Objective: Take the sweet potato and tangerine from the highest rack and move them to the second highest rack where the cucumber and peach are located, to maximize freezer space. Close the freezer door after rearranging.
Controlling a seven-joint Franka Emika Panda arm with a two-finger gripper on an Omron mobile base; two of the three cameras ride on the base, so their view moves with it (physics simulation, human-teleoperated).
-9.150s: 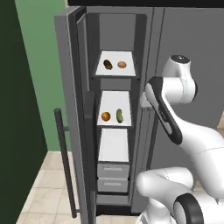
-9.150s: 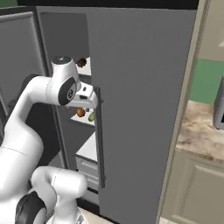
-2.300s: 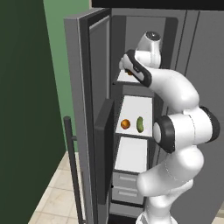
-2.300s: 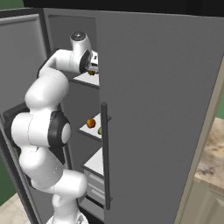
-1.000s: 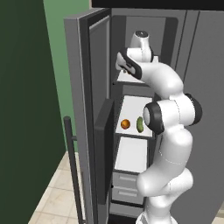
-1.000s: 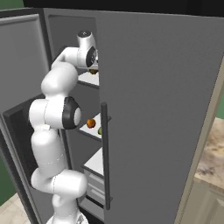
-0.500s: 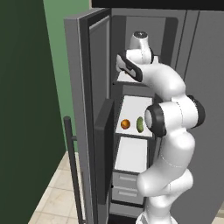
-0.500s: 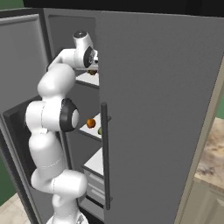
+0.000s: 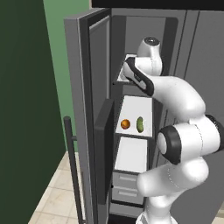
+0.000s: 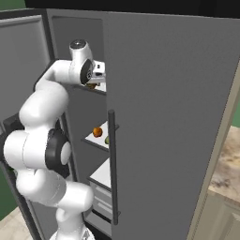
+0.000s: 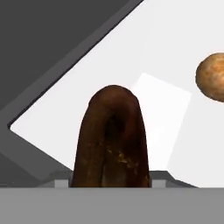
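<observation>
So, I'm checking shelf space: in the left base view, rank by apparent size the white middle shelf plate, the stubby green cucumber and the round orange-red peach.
1. White middle shelf plate, clearly largest.
2. Stubby green cucumber, longer than the peach.
3. Round orange-red peach; these two look close.

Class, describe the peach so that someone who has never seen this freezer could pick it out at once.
Find the tall grey freezer with its narrow door swung open. On the middle white shelf, the second highest rack, two things lie side by side. The peach is the round orange-red ball; its neighbour, the cucumber, is a stubby green oblong.
</observation>
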